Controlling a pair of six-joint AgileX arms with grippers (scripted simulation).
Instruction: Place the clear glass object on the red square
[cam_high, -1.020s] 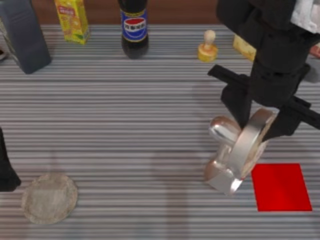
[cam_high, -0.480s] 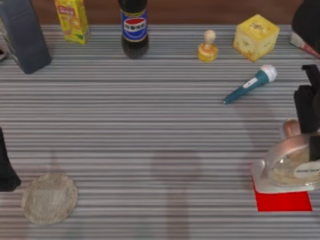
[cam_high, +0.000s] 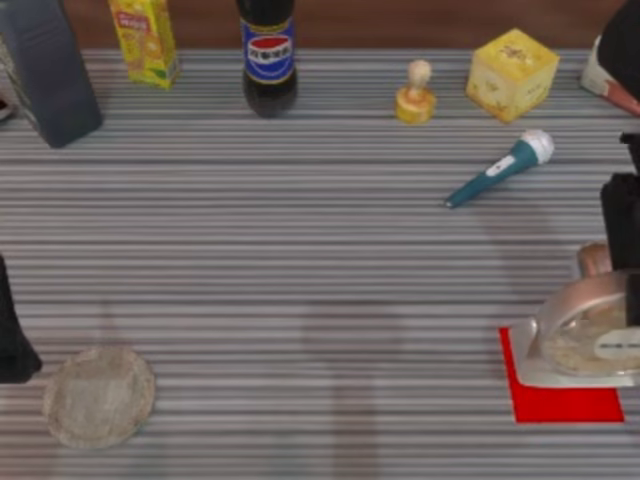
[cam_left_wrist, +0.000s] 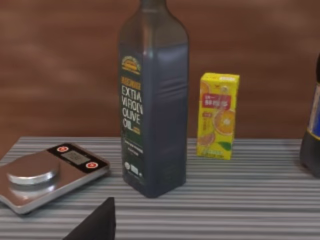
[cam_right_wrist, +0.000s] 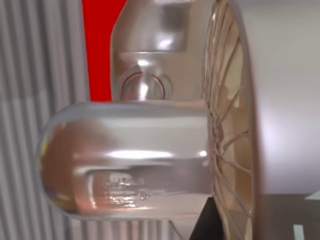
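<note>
The clear glass object (cam_high: 585, 335), a silvery-rimmed disc with a stubby knob (cam_right_wrist: 125, 160), hangs tilted over the far part of the red square (cam_high: 560, 400) at the table's right front. I cannot tell whether it touches the square. My right gripper (cam_high: 628, 300) at the right edge of the top view is shut on the disc's rim, and one dark finger (cam_right_wrist: 212, 222) shows beside the glass in the right wrist view. The left gripper (cam_high: 10, 340) is parked at the left edge, open and holding nothing.
Along the back stand an olive oil bottle (cam_high: 45, 70), a juice carton (cam_high: 145, 40), a cola bottle (cam_high: 268, 55), a yellow stamp (cam_high: 415, 95) and a yellow box (cam_high: 512, 75). A teal microphone (cam_high: 500, 170) lies right of centre. A speckled disc (cam_high: 98, 397) lies front left.
My right arm carried the glass object rightward from beside the red square to over it, then settled with hardly any further motion. The left arm stayed still.
</note>
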